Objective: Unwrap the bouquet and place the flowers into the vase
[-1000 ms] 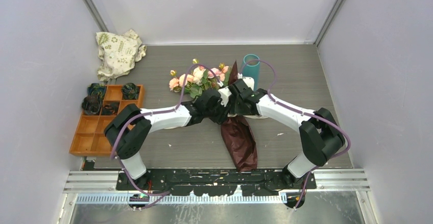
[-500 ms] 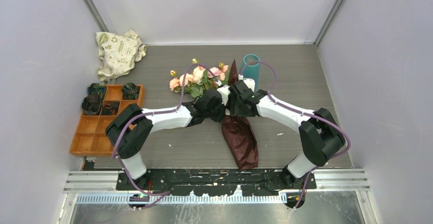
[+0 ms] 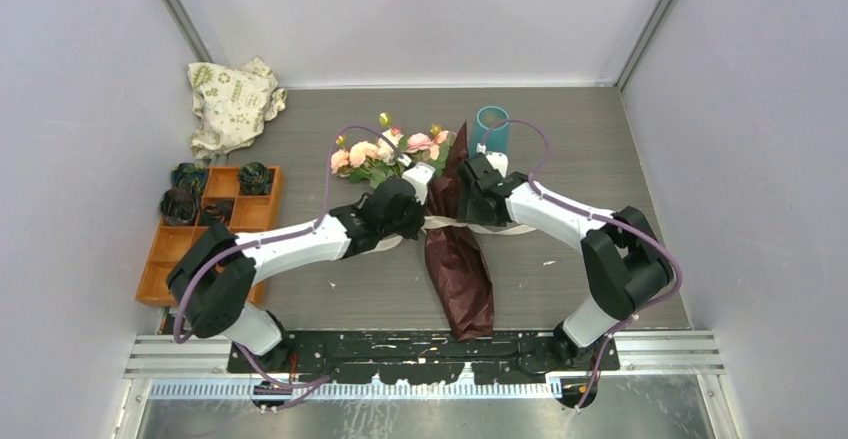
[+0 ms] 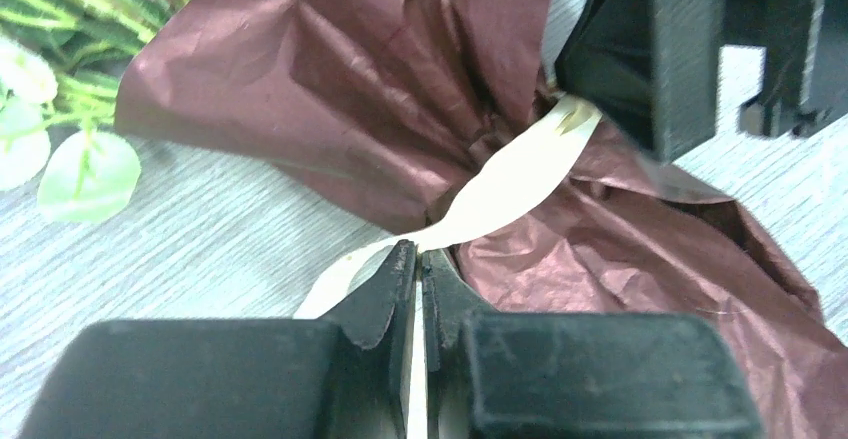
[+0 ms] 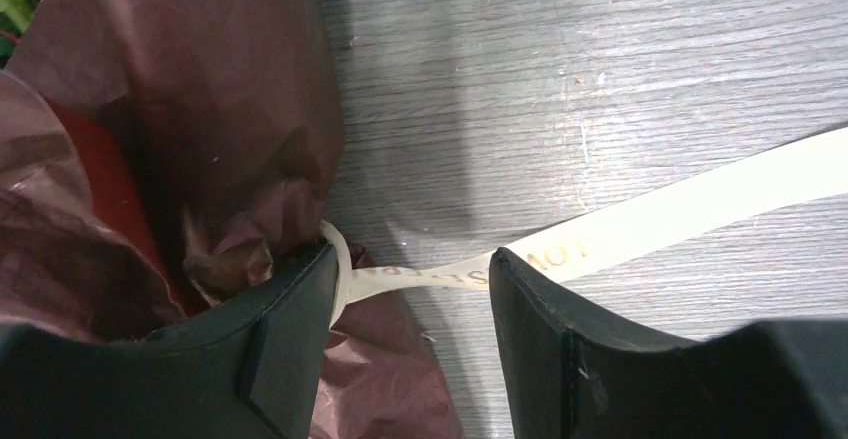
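Observation:
The bouquet lies mid-table: pink and peach flowers (image 3: pixel 380 154) at the back, and dark red wrapping paper (image 3: pixel 460 274) trailing toward the front. A cream ribbon (image 4: pixel 510 174) ties the paper's waist. My left gripper (image 4: pixel 420 254) is shut on one ribbon tail just left of the knot; from above the left gripper (image 3: pixel 410 211) sits on the bouquet's left side. My right gripper (image 5: pixel 410 264) stands open at the knot's right side. The other tail of the ribbon (image 5: pixel 680 209) passes between its fingers and runs off across the table. The teal vase (image 3: pixel 492 129) stands upright just behind the right gripper (image 3: pixel 467 194).
A white cloth bag (image 3: pixel 232 104) with green print lies at the back left. An orange compartment tray (image 3: pixel 170 269) with dark rosettes (image 3: pixel 185 199) sits along the left edge. Grey walls close in the table on three sides.
My left gripper has shut on the ribbon tail and drawn back to the left. The left arm's elbow has swung toward the near left. The wrapping paper has shifted slightly left.

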